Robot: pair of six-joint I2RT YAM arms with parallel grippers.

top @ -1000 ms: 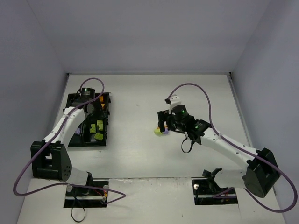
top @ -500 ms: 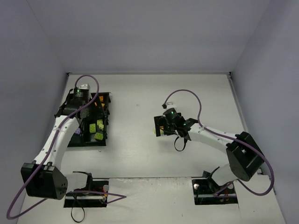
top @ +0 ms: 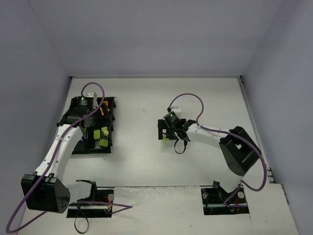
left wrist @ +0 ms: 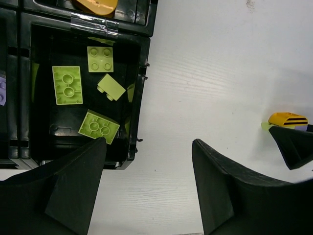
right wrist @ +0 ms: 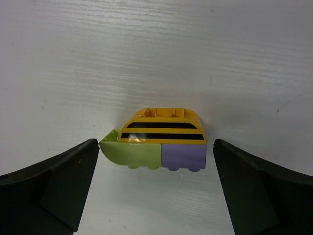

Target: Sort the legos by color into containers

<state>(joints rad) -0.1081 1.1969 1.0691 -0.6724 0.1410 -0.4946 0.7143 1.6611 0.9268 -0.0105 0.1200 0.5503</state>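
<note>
A small stack of legos lies on the white table: an orange black-striped brick [right wrist: 164,125] joined to a lime brick [right wrist: 132,152] and a purple brick [right wrist: 183,155]. My right gripper [right wrist: 155,147] is open, one finger on each side of the stack. The left finger is very close to the lime tip and the right finger is close to the purple brick. From above, the right gripper [top: 165,133] covers most of the stack. The black tray of containers [top: 112,143] sits at the left. My left gripper [left wrist: 147,143] is open and empty beside its compartment of lime bricks [left wrist: 67,84].
An orange brick [left wrist: 95,5] lies in the compartment beyond the lime one, and a purple piece [left wrist: 2,90] shows at the left edge. The left wrist view also catches the stack [left wrist: 286,119] far right. Black base mounts [top: 90,198] sit at the near edge.
The right gripper has opened wide and shifted left, and the stack now rests on the table between its fingers. The left gripper has opened wider and shifted slightly over the tray.
</note>
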